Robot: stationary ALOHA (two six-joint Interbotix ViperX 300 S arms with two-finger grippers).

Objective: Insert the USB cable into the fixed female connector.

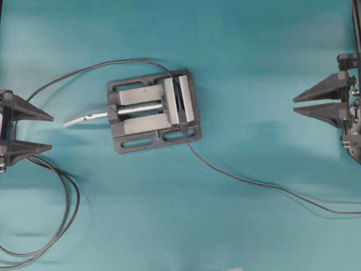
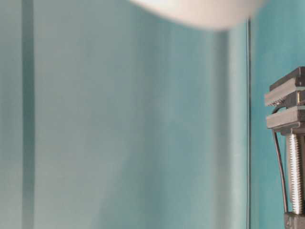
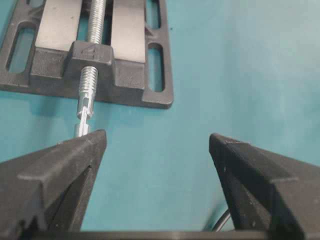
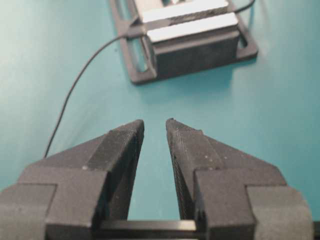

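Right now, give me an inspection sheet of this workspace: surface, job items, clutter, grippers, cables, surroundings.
Surface: teal table, flat.
Job's things: USB cable runs from the right edge to the vise, its end clamped between the jaws; the female connector cannot be made out.
Clutter: nothing seen.
Grippers: left gripper open wide, empty; right gripper partly open, empty; both clear of the vise.
Cables: looped black cable lies at lower left.
Surroundings: blurred white shape at top of the table-level view.
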